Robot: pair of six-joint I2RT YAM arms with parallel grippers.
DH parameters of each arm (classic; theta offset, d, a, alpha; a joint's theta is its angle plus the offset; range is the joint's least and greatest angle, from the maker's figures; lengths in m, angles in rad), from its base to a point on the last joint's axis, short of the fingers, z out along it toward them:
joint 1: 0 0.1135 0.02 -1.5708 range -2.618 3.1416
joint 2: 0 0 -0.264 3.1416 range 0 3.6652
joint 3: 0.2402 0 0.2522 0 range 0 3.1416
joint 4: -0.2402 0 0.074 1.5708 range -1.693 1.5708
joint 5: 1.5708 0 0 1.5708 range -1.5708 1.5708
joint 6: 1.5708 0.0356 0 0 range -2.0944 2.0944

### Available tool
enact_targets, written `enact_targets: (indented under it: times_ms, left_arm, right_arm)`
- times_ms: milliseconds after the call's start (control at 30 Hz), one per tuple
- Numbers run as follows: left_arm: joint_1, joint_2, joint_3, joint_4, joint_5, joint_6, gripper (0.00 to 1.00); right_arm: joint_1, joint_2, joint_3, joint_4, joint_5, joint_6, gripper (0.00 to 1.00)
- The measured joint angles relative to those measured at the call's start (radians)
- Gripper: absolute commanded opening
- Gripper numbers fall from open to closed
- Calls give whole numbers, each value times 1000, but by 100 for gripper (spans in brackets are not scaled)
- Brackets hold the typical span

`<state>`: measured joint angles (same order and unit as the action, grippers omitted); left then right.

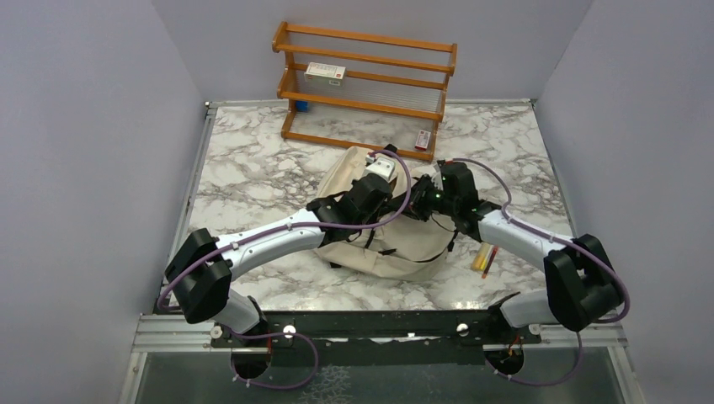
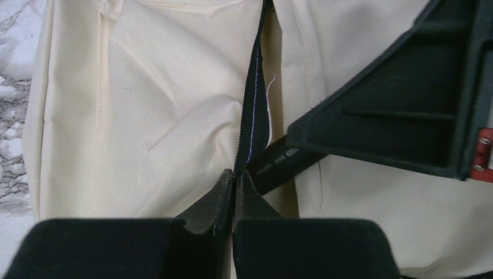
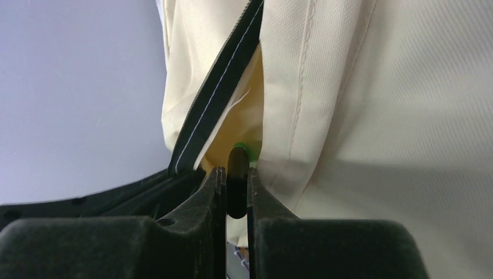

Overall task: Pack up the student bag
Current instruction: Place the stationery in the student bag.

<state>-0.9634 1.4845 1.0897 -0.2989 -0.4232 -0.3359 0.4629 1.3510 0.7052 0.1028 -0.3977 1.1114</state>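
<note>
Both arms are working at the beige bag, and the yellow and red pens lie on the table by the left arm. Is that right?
Not quite. The yellow and red pens lie on the table by the right arm, not the left, just beside the beige bag. The top view shows this. Both arms are indeed at the bag.

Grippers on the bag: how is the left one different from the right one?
The left gripper has fingers pressed tight together; the right gripper leaves a small gap. The left gripper seems to pinch the zipper strip; the right gripper holds a dark pen. Both are shut at the bag's opening.
</note>
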Motion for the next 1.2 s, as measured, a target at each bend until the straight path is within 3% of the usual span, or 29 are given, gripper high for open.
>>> enact_targets:
  times_ms: [300, 367, 500, 667, 867, 1200]
  left_arm:
    - [0, 0, -7, 1, 8, -12, 0]
    - [0, 0, -8, 0, 8, -14, 0]
    - [0, 0, -8, -2, 8, -17, 0]
    - [0, -3, -25, 17, 7, -24, 0]
    - [-1, -24, -60, 44, 5, -45, 0]
    - [-1, -26, -85, 70, 6, -66, 0]
  right_arm:
    - [53, 178, 24, 176, -9, 61, 3]
    - [63, 219, 38, 216, -16, 72, 9]
    - [68, 303, 80, 275, -39, 76, 33]
    - [74, 366, 130, 265, -40, 27, 45]
    - [75, 330, 135, 191, 2, -47, 51]
    - [79, 72, 119, -77, 207, -206, 52]
